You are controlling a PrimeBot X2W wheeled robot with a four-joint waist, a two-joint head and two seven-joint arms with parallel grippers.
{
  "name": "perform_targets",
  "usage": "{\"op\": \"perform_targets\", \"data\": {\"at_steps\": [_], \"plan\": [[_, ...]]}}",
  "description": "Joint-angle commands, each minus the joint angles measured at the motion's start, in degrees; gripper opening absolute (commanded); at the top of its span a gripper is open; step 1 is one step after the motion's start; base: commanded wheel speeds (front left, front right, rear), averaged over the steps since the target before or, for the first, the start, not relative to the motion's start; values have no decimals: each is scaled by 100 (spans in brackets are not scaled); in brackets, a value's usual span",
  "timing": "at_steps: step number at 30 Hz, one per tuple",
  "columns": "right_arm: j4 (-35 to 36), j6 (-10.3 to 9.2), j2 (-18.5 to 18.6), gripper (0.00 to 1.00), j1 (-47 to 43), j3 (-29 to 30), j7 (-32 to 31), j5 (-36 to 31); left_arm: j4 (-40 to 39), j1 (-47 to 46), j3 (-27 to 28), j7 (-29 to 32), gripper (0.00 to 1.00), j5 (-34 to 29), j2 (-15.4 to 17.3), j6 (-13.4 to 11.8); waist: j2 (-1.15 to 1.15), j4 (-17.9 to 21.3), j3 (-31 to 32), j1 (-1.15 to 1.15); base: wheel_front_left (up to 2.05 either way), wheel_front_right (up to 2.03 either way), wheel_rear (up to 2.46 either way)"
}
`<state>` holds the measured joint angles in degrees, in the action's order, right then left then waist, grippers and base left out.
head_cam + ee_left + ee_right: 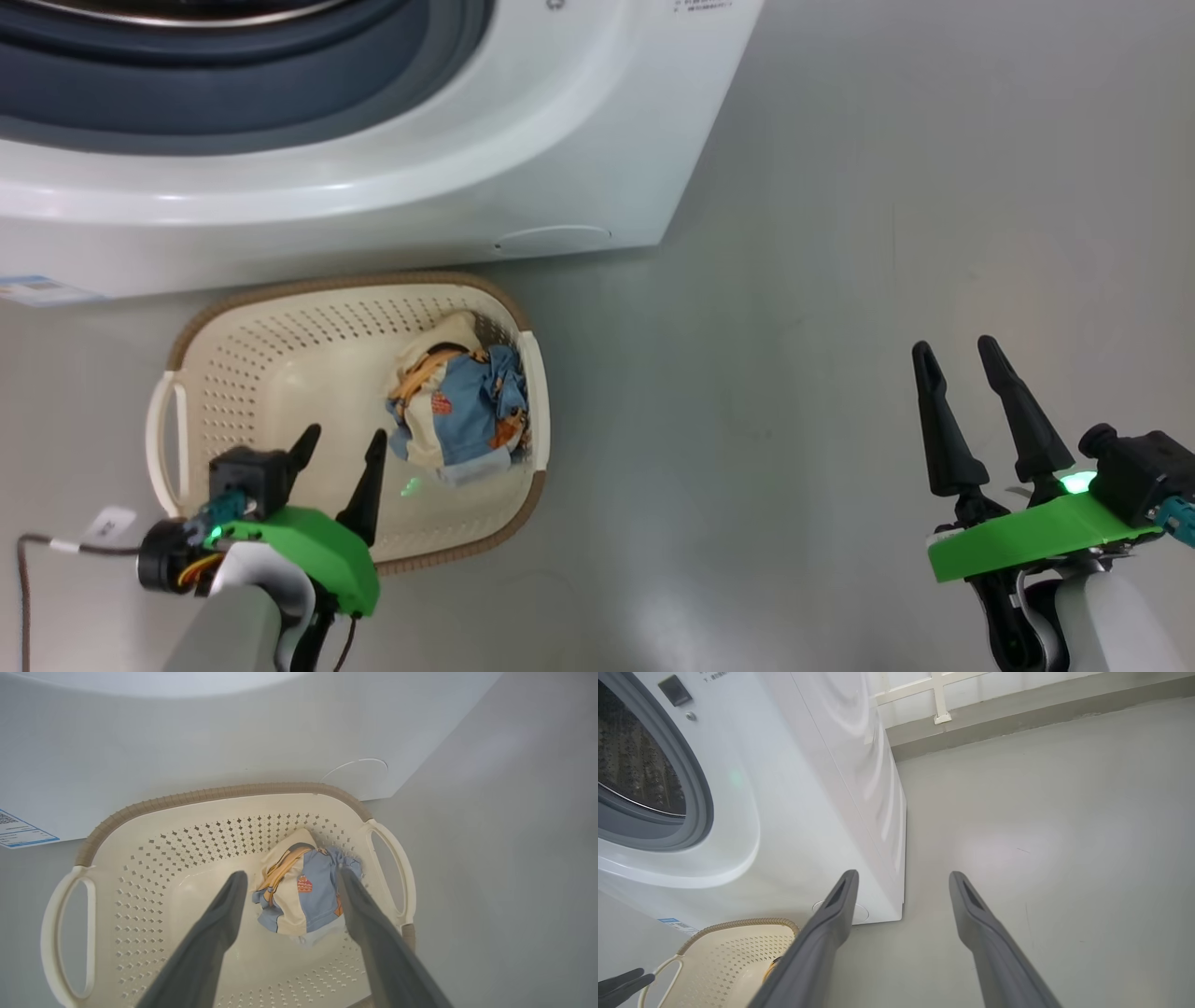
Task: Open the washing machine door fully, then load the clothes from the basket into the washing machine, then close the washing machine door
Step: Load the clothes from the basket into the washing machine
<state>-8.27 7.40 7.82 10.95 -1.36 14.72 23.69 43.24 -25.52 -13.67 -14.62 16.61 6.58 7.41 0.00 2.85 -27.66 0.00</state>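
The cream basket point(233, 373) with its brown rim stands on the floor in front of the white washing machine point(392, 177). A bundle of light blue and cream clothes point(462, 403) lies at the basket's right end. My left gripper point(341, 441) hangs open over the basket, just left of the bundle; in the left wrist view the clothes point(299, 891) lie between and beyond its spread fingers. My right gripper point(960, 353) is open over bare floor far to the right. The drum mouth with its grey seal point(698, 793) is uncovered; the washing machine door is out of view.
A blue label sticker point(37, 289) sits low on the washer's front. Grey floor point(840, 280) stretches to the right of the washer and basket. A wall base with a white frame point(941, 700) runs behind the machine.
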Motion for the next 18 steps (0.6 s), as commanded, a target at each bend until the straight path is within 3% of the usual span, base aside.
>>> {"op": "perform_targets", "data": {"at_steps": [1, 18], "plan": [[143, 9, 15, 100, 46, -156, 28, -78, 36, -156, 65, -38, 100, 85, 203, 8, 0, 86, -268, 0, 0, 0, 0], [282, 9, -105, 100, 547, -381, 28, -196, 1036, -1600, -1756, -38, 100, 1143, 679, 8, 0, 315, -1444, 0, 0, 0, 0]]}}
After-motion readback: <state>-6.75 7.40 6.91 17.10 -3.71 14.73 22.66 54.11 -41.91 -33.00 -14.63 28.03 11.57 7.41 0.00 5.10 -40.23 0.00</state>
